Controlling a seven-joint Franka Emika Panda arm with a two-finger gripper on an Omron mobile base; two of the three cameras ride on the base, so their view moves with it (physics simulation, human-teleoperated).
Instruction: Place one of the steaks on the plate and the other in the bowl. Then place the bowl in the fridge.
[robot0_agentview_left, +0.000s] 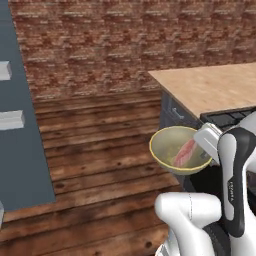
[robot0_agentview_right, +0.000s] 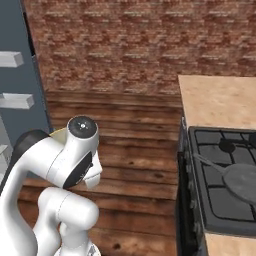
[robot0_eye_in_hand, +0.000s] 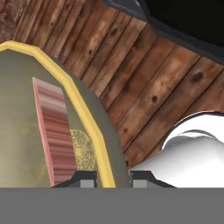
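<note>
The olive-tan bowl (robot0_agentview_left: 172, 145) with a yellow rim hangs tilted above the wooden floor, beside the counter's end. One pinkish-red steak (robot0_agentview_left: 185, 153) lies inside it. My gripper (robot0_agentview_left: 204, 154) is shut on the bowl's right rim. In the hand view the bowl (robot0_eye_in_hand: 26, 131) fills the left side, with the steak (robot0_eye_in_hand: 54, 131) running up and down in it. The rim passes between the two fingertips of the gripper (robot0_eye_in_hand: 113, 178). The slate-blue fridge (robot0_agentview_left: 22, 150) stands at the far left, with pale grey blocks on its face. The plate is out of view.
A light wood counter (robot0_agentview_left: 210, 85) and a black stove (robot0_agentview_right: 220, 180) with a grey frying pan (robot0_agentview_right: 240, 180) lie to the right. A brick wall (robot0_agentview_left: 125, 45) closes the back. Wooden floor (robot0_agentview_left: 100, 165) stretches between the fridge and the counter.
</note>
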